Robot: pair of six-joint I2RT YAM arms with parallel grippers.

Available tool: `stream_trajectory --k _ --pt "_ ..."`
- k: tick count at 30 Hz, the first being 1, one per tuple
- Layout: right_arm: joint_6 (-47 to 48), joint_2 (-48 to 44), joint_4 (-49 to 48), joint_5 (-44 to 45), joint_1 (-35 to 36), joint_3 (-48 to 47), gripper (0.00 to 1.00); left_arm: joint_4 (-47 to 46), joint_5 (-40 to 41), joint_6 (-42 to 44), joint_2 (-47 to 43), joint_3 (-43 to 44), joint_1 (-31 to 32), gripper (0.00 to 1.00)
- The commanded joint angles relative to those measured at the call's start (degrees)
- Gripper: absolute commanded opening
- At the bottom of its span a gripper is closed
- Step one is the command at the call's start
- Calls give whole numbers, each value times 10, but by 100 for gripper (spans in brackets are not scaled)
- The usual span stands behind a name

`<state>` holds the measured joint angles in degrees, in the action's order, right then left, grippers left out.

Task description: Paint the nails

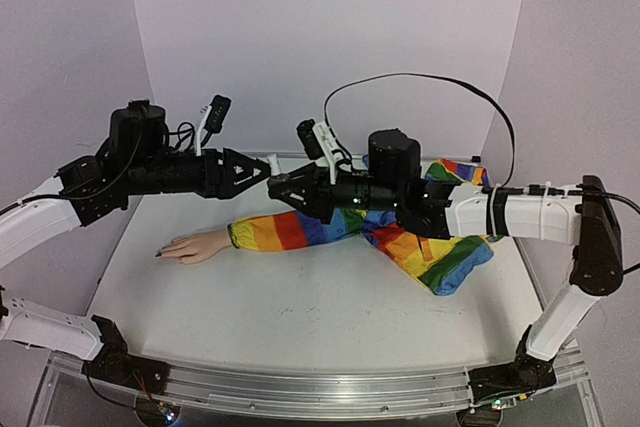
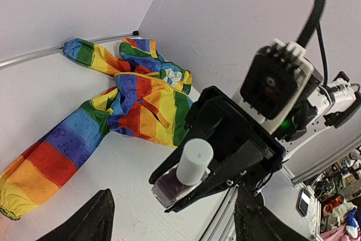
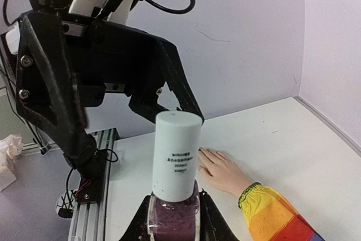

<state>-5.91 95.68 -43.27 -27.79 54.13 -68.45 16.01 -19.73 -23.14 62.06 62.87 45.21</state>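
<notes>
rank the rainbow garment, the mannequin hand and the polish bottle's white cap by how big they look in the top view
1. rainbow garment, by far the largest
2. mannequin hand
3. polish bottle's white cap, smallest, even though it is held up off the table, nearer the camera

A rainbow-striped sleeve (image 1: 290,230) — red, orange, yellow, green, blue and purple bands — meets a pale skin-coloured mannequin hand (image 1: 195,245) on a white table (image 1: 300,317); the polish bottle (image 3: 172,215) shows dark purple under a white cap (image 3: 176,156) (small dark print), walls (image 1: 330,27) lilac.
</notes>
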Motion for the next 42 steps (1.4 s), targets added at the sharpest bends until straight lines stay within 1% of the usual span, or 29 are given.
stream_trajectory --k 1,3,6,14,17,21,24,25,29,34,36,38,40,42 --pt "8 14 -27 91 22 -20 0 -37 35 -22 24 41 0 69" --pt "17 17 -26 106 32 -20 0 -38 40 -22 31 44 1 63" --pt "20 22 -16 114 38 -27 0 -37 49 -23 40 53 1 58" --pt "25 13 -15 134 45 -23 0 -37 29 -24 58 60 1 40" --pt "23 12 -21 136 45 -22 0 -37 22 -22 62 56 2 36" --pt "19 15 -21 135 45 -28 0 -38 14 -22 62 51 3 33" --pt "18 21 -22 133 45 -33 0 -37 14 -19 61 47 5 23" --pt "17 22 -21 134 46 -35 0 -38 14 -18 61 46 5 21" --pt "12 23 -22 130 45 -39 0 -35 2 -4 63 42 8 17" --pt "3 18 -23 120 43 -49 0 -32 -40 31 60 24 9 13" --pt "-4 11 -31 91 35 -49 0 -31 -71 52 61 16 9 12" --pt "-20 10 -38 23 18 -58 0 -29 -116 78 65 11 9 9" --pt "-44 8 -55 -70 -4 -68 0 -29 -173 107 67 3 9 6" --pt "-62 4 -101 -220 -20 -66 0 -30 -238 127 70 -4 9 4"
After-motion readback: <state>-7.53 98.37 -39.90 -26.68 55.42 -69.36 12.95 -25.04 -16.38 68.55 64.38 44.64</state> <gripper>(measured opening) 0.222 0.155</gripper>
